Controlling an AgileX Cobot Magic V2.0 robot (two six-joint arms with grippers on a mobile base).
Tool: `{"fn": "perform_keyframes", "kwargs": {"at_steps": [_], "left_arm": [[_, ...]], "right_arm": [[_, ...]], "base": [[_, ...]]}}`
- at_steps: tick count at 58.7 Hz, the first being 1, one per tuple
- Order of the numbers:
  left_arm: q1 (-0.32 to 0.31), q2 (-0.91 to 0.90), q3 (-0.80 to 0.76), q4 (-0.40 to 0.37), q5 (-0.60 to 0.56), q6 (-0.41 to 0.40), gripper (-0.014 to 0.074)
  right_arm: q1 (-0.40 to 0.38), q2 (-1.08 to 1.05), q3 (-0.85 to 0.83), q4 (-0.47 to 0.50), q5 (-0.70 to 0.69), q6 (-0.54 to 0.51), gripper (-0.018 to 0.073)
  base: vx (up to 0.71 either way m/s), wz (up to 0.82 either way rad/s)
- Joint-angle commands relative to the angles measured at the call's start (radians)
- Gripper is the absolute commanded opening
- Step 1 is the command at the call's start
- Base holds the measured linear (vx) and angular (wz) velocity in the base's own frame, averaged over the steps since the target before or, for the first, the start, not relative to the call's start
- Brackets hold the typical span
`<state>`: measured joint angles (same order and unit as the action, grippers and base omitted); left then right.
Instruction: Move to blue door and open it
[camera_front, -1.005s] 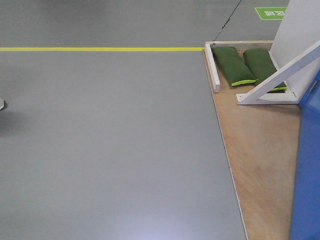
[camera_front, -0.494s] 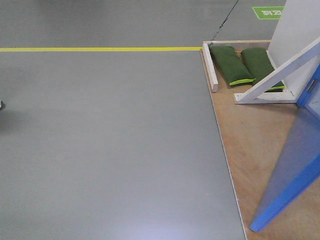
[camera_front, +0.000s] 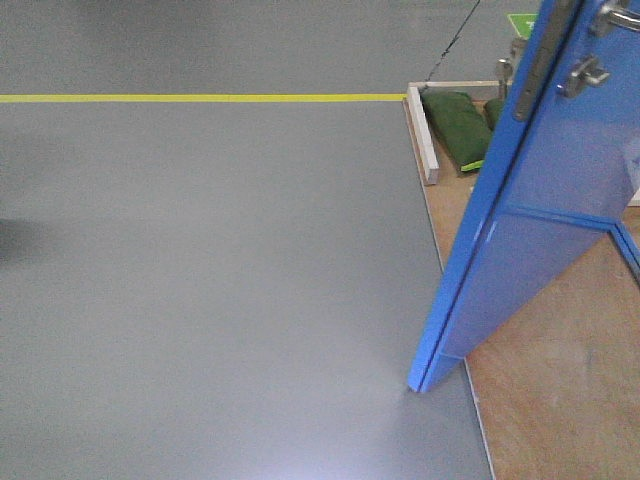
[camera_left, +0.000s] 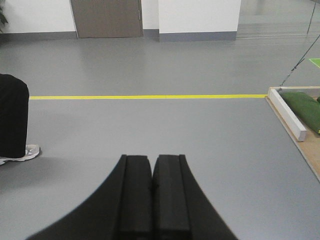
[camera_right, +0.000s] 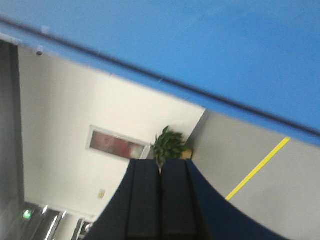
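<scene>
Front view: blue door (camera_front: 540, 200) ajar, bottom corner over grey floor (camera_front: 200, 250). Right wrist view: door panel above right gripper (camera_right: 160, 200), pads together. Left gripper (camera_left: 152, 200) likewise together, facing yellow line (camera_left: 150, 97).

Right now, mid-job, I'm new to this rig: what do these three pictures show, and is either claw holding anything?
This is a wheeled robot with two arms. The front camera looks down at the grey floor: the blue door stands ajar, its lower corner past the edge of the wooden platform, green bags behind it, a yellow line across the floor. The other two cameras sit on the wrists. The left claw is shut, empty, pointing along the floor, with a person's leg at the side. The right claw is also shut and empty; the door fills the top of its view.
</scene>
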<state>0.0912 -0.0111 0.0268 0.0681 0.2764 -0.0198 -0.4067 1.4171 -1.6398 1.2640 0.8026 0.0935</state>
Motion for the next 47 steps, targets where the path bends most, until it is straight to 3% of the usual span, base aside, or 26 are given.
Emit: {"fn": "perform_keyframes", "kwargs": {"at_steps": [1,11,35,47], "left_arm": [[-0.002,-0.014,-0.027,-0.002,-0.085,-0.007,0.0073],[-0.002,-0.014,-0.027,-0.002,-0.085,-0.007,0.0073],[-0.002,-0.014,-0.027,-0.002,-0.085,-0.007,0.0073],[-0.002,-0.014,-0.027,-0.002,-0.085,-0.007,0.0073]], "right_arm": [[0.006,-0.003,-0.030,0.011,-0.119,-0.012,0.0008],[0.006,0.032,-0.030,-0.001,-0.230,-0.012,0.0008],[0.008,0.094,-0.030,0.000,-0.249,-0.012,0.0008],[0.105,0.106,-0.031,0.001,-0.315,-0.012,0.0008]], "base": [[0.00,0.00],[0.00,0.00],[0.00,0.00],[0.00,0.00]]}}
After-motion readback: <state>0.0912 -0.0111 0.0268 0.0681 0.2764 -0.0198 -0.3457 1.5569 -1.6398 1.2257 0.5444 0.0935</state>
